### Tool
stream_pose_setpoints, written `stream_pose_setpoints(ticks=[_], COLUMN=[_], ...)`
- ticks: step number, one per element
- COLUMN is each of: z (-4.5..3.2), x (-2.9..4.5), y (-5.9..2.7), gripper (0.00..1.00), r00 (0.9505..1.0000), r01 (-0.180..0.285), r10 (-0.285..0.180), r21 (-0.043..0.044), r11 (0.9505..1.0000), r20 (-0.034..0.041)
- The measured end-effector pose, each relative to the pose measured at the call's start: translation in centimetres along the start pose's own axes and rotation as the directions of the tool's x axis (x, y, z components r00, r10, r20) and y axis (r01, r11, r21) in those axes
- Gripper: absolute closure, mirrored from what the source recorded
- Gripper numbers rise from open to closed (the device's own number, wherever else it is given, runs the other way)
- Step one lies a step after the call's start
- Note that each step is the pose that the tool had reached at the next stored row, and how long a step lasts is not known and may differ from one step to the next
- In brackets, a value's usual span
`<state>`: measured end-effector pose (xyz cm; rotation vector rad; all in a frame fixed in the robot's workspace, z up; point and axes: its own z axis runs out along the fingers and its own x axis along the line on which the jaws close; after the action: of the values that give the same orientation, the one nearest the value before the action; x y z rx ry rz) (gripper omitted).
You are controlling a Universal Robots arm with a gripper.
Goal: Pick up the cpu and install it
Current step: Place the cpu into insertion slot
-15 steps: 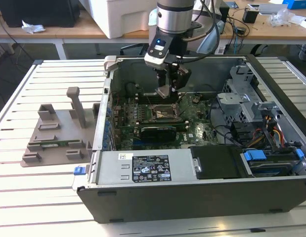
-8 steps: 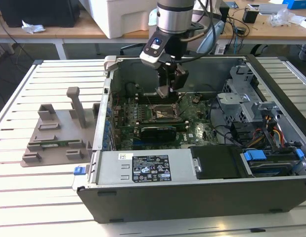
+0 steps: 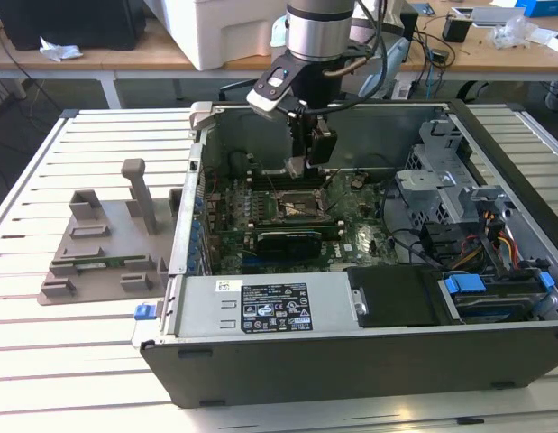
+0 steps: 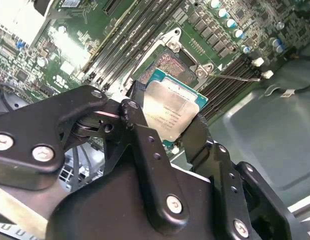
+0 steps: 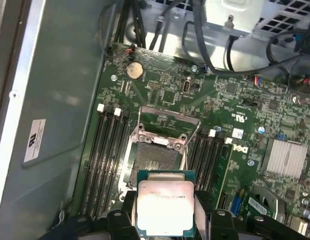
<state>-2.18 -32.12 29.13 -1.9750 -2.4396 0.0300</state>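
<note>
A white slatted table (image 3: 80, 361) carries an open computer case (image 3: 351, 370) lying on its side, with a grey holder block (image 3: 98, 248) beside it at the exterior view's left. The arm reaches down into the case, and the gripper (image 3: 307, 158) hangs above the motherboard (image 5: 235, 100). Its pincer is about half open and grips the cpu (image 4: 174, 107) by two opposite edges, one black finger (image 4: 195, 137) on each side, silver top facing the cameras in both wrist views. The chip sits level between the pads, over the near edge of the socket (image 5: 157, 157) and apart from it. The socket lies open with its pin field bare. Memory slots (image 5: 107, 160) flank it closely on both sides, while the case walls stand well apart from the pincer
</note>
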Motion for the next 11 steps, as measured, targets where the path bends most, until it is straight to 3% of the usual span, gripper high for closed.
stream_pose_setpoints(ticks=[5,9,11], z=[0.01,0.0,0.0], x=[0.0,0.0,0.0], y=[0.0,0.0,0.0], gripper=[0.45,0.45,0.45], r00=[0.9974,0.9911,0.9902], r01=[-0.072,-0.133,-0.14], r10=[0.072,0.133,0.14], r21=[0.0012,0.0024,0.0025], r11=[0.9974,0.9911,0.9902], r20=[0.0017,0.0051,0.0054])
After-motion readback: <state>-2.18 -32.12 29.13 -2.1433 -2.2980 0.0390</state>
